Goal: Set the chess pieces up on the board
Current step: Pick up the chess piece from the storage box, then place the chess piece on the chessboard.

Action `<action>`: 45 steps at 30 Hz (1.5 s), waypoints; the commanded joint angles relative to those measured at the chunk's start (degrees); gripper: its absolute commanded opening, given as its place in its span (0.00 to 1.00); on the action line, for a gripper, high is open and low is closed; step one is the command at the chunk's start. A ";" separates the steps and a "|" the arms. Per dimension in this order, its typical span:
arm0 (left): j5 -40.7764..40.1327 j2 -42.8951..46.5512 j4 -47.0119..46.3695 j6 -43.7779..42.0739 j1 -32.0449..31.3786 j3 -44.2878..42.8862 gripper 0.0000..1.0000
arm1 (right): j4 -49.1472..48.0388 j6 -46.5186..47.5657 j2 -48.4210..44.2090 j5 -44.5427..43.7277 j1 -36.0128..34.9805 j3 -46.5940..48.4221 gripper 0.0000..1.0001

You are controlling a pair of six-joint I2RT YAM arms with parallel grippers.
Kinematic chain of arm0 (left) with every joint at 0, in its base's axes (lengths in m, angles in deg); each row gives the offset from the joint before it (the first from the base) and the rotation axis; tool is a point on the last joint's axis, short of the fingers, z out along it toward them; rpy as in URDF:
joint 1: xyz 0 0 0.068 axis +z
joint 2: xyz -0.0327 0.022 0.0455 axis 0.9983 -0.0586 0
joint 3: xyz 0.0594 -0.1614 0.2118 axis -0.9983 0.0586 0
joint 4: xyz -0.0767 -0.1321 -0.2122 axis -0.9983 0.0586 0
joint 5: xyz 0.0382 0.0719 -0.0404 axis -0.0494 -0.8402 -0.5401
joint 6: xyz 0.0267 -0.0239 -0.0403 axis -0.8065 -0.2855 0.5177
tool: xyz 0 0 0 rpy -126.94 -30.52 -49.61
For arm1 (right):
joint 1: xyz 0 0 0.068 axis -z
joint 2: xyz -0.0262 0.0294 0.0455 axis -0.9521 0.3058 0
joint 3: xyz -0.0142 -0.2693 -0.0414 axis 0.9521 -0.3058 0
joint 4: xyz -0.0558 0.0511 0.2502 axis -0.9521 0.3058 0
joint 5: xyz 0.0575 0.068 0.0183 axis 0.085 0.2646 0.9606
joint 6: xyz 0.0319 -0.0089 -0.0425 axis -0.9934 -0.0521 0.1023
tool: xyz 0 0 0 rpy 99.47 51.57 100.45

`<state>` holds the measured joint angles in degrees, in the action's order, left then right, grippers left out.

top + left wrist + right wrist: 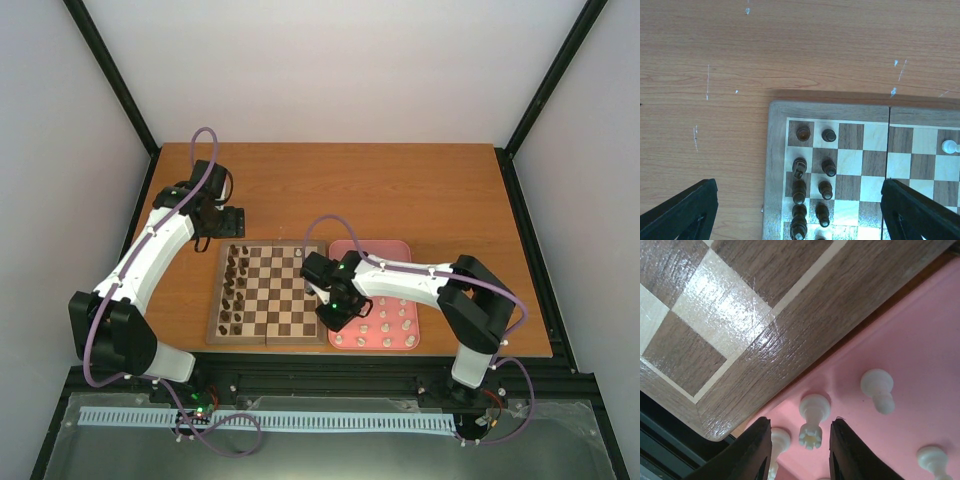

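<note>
- Cream-white chess pieces (385, 325) stand in rows on the lower half of the pink tray (372, 246), right of centre in the top view
- One more cream piece (950, 146) stands on the board, at the right edge of the left wrist view, well apart from the dark set
- A cream rook (812, 421) sits on the tray just beside the board's corner, in the lower middle of the right wrist view; other cream pieces stand near it, one partly behind the left-hand finger, one to the upper right (879, 390)
- The board (285, 300) lies left of the middle of the table (400, 190), near its front edge, its right edge close alongside the tray's left edge
- The dark brown pieces (235, 285) fill the two left-hand columns of the board
- The right gripper (801, 440) is low over the tray's lower left part, one finger (757, 452) on each side of the rook; the pincer is part-spread, with a gap showing between the left-hand finger and the rook; contact at the other finger cannot be told
- The left gripper (799, 187) hangs over the board's upper left corner in the top view; its fingers (685, 215) are spread wide at the lower corners of the wrist view, nothing pinched, dark pieces below the gap
</note>
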<state>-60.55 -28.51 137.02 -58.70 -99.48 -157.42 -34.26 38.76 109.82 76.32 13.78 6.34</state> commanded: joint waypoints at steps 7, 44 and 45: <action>0.23 -0.40 -1.13 -0.11 0.37 0.00 1.00 | -0.73 0.22 1.16 -1.04 -0.57 0.19 0.23; -1.32 -0.14 -0.96 -0.78 0.39 -0.09 1.00 | 13.46 12.66 23.83 -5.74 14.96 46.49 0.03; -1.26 -0.16 -0.99 -0.78 0.39 -0.10 1.00 | 13.70 12.96 24.91 -5.70 14.98 48.14 0.03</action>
<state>-60.99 -28.75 136.93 -58.72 -99.48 -156.91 -23.07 48.92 132.60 69.58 28.47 48.76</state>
